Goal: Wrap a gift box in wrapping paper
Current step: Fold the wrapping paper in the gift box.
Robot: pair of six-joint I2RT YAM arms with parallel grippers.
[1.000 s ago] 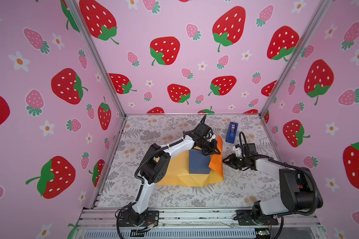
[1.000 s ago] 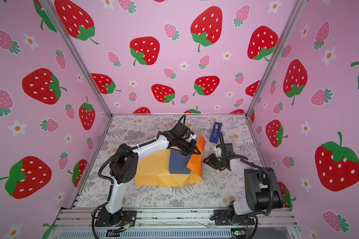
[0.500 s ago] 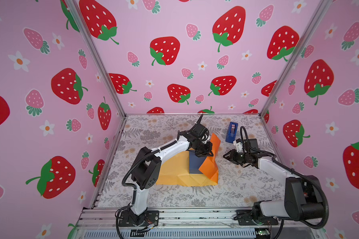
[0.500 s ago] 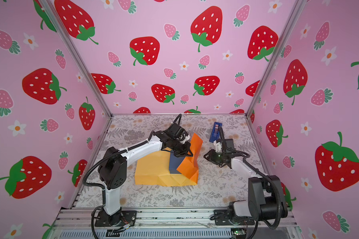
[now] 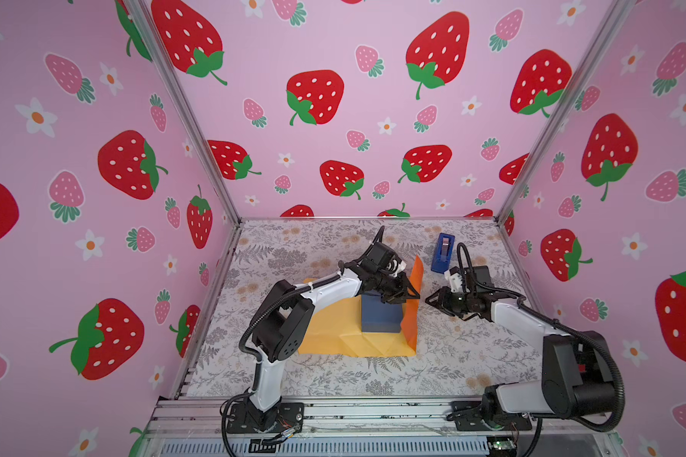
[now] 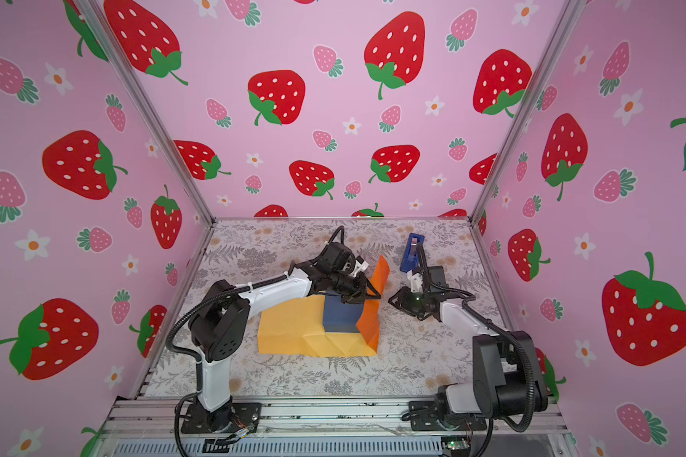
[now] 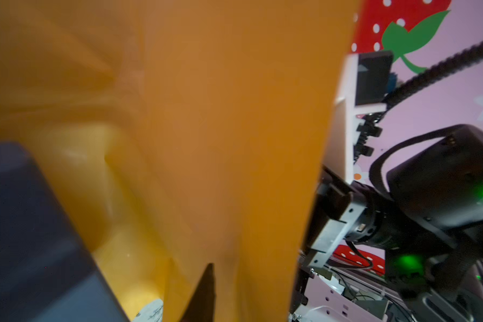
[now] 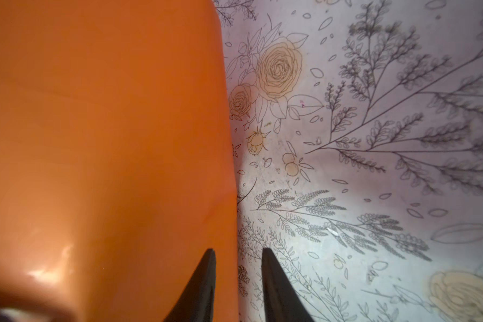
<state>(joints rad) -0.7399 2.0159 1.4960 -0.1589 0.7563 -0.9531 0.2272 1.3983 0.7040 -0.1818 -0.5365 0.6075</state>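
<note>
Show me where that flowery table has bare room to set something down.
Free: the front strip of the table between the paper and the metal rail, and the back-left corner. Crowded: around the box, left gripper, right gripper and tape dispenser.

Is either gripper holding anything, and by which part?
Right gripper holds nothing. Left gripper is at the raised flap of the wrapping paper; grip cannot be told.

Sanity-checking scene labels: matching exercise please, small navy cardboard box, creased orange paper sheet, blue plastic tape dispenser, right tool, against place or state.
1 navy box
2 orange paper sheet
3 blue tape dispenser
4 right tool

a one flap raised
b off the paper, toward the back
c on the paper's pale face
d jaws apart, beside the flap

Pairs: 1c, 2a, 3b, 4d
</note>
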